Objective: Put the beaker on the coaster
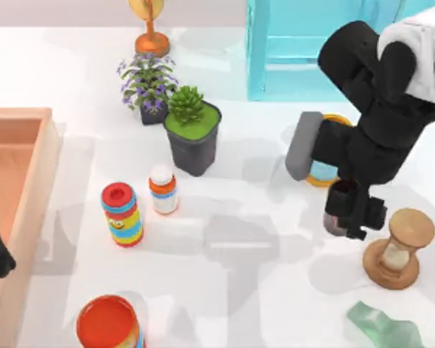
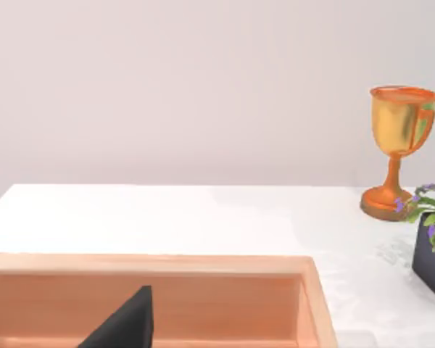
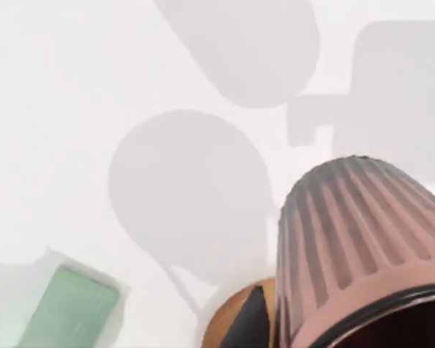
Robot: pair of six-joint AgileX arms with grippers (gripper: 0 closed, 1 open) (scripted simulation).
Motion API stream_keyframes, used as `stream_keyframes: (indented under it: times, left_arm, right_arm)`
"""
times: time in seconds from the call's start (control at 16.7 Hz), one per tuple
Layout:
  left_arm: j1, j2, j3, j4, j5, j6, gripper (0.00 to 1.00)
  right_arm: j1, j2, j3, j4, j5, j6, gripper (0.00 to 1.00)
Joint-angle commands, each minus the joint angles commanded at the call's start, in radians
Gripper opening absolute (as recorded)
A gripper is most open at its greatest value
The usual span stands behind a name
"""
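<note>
Holding the beaker (image 3: pixel 355 246) up off the bench, the right end effector (image 1: pixel 346 210) looks about halfway there, with the coaster (image 1: pixel 325 174) drop still left.

Ribbed beaker (image 3: pixel 348 239) beside coaster (image 1: pixel 323 174)

Bright, even light is flooding the white table (image 1: pixel 225 290), leaving soft grey shadows spreading leftward from the right arm (image 1: pixel 377 109) and the pots. In the right wrist view, blurred rounded shadows are lying across the tabletop, and the beaker (image 3: pixel 355 239) is looming close and slightly soft-edged.
</note>
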Motion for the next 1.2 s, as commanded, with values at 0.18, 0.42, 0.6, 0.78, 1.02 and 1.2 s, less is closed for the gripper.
stream_keyframes:
  times: [0.18, 0.42, 0.6, 0.78, 1.02, 1.2]
  left_arm:
    - [0.0, 0.0, 0.0, 0.0, 0.0, 0.0, 1.0]
    - [0.0, 0.0, 0.0, 0.0, 0.0, 0.0, 1.0]
    - [0.0, 0.0, 0.0, 0.0, 0.0, 0.0, 1.0]
    - [0.0, 0.0, 0.0, 0.0, 0.0, 0.0, 1.0]
    - [0.0, 0.0, 0.0, 0.0, 0.0, 0.0, 1.0]
    - [0.0, 0.0, 0.0, 0.0, 0.0, 0.0, 1.0]
  right_arm:
    - [-0.263, -0.095, 0.022, 0.023, -0.018, 0.024, 0.0]
    - [-0.634, -0.137, -0.003, 0.018, -0.071, 0.072, 0.0]
    - [-0.828, -0.132, -0.036, -0.017, -0.093, 0.128, 0.0]
    - [-0.94, -0.137, -0.072, -0.047, -0.068, 0.207, 0.0]
    - [-0.973, -0.137, -0.098, -0.067, -0.037, 0.25, 0.0]
    - [-0.969, -0.135, -0.095, -0.065, -0.038, 0.249, 0.0]
